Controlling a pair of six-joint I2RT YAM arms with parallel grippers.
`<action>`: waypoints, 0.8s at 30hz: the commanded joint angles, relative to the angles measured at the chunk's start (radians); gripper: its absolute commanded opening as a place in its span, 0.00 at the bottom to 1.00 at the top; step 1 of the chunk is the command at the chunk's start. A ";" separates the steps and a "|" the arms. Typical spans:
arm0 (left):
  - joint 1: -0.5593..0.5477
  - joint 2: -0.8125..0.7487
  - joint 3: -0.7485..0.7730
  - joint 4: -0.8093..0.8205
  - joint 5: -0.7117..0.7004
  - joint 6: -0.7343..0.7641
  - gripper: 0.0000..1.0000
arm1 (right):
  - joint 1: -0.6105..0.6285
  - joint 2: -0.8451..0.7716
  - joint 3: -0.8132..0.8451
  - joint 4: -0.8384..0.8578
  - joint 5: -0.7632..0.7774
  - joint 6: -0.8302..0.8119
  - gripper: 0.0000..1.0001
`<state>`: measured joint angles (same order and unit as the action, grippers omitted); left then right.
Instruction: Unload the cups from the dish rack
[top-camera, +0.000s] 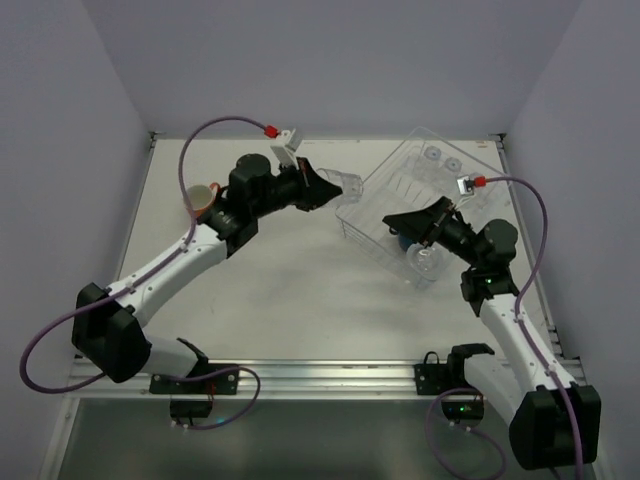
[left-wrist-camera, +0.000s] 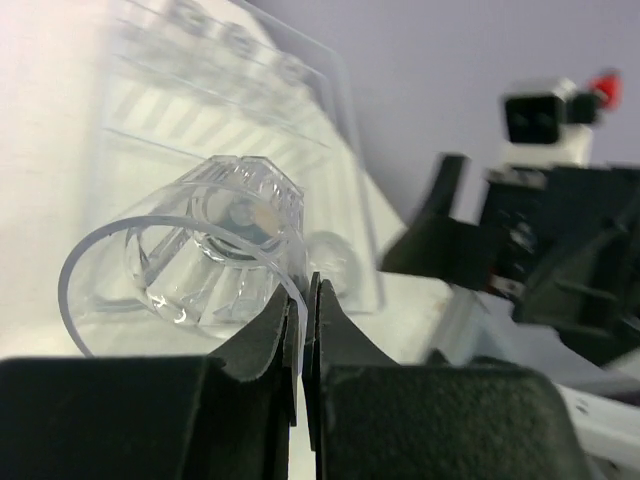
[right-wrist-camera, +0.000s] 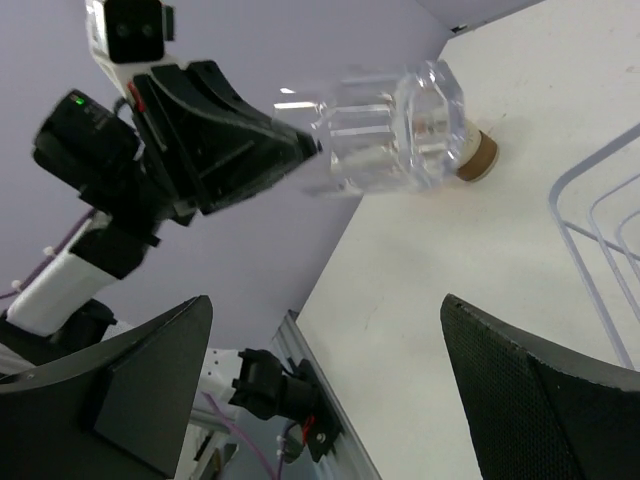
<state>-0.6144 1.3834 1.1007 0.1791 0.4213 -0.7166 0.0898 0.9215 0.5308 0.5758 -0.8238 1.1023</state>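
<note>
My left gripper (top-camera: 338, 189) is shut on the rim of a clear tumbler (top-camera: 353, 186) and holds it in the air just left of the clear dish rack (top-camera: 470, 215). The left wrist view shows the jaws (left-wrist-camera: 305, 292) pinching the tumbler's wall (left-wrist-camera: 200, 250). My right gripper (top-camera: 398, 222) is open and empty over the rack's near left part; its wrist view (right-wrist-camera: 325, 300) faces the held tumbler (right-wrist-camera: 390, 130). A dark blue cup (top-camera: 400, 241) and clear tumblers (top-camera: 425, 262) (top-camera: 443, 158) are in the rack. An orange-red mug (top-camera: 203, 200) stands on the table at the left.
The rack lies at an angle at the table's back right, its ribbed floor in the left wrist view (left-wrist-camera: 230, 110) and its edge in the right wrist view (right-wrist-camera: 590, 220). A brownish cup (right-wrist-camera: 478, 155) shows partly behind the held tumbler. Walls close the back and sides.
</note>
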 joint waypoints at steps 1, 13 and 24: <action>0.024 -0.026 0.197 -0.379 -0.292 0.265 0.00 | -0.005 -0.068 0.037 -0.210 0.058 -0.159 0.99; 0.050 0.367 0.568 -0.794 -0.664 0.535 0.00 | -0.004 -0.184 0.058 -0.568 0.265 -0.452 0.99; 0.071 0.623 0.682 -0.834 -0.762 0.589 0.00 | -0.001 -0.228 0.006 -0.599 0.296 -0.475 0.99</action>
<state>-0.5499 2.0037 1.7084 -0.6647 -0.2680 -0.1772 0.0898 0.7059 0.5472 -0.0086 -0.5583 0.6559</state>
